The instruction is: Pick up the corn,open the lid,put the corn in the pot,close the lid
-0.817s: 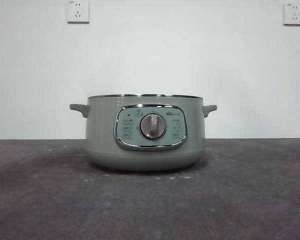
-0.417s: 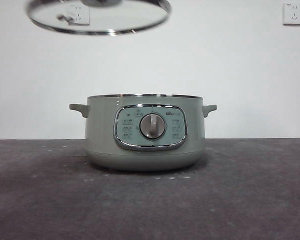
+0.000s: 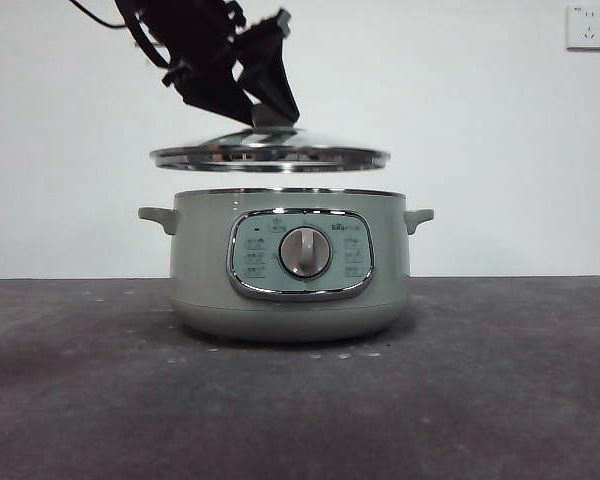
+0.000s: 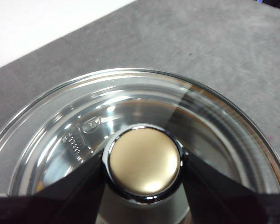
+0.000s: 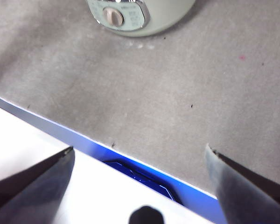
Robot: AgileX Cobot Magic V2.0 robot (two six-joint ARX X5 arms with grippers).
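Note:
The pale green pot (image 3: 290, 270) stands mid-table with its dial panel facing the front camera. The glass lid (image 3: 270, 155) hangs level a short way above the pot's rim, apart from it. My left gripper (image 3: 263, 112) comes down from the upper left and is shut on the lid's knob (image 4: 143, 161), a black jaw on each side of it. My right gripper (image 5: 140, 154) is open and holds nothing; it hovers over the table's near edge, away from the pot (image 5: 144, 14). The corn is out of view in every frame.
The grey table top (image 3: 500, 380) spreads around the pot. A white wall with a socket (image 3: 588, 26) stands behind. A blue strip (image 5: 144, 172) runs along the table's near edge below the right gripper.
The lid has come down from the upper left and now hangs level just over the pot. The left arm holding it has come into the front view.

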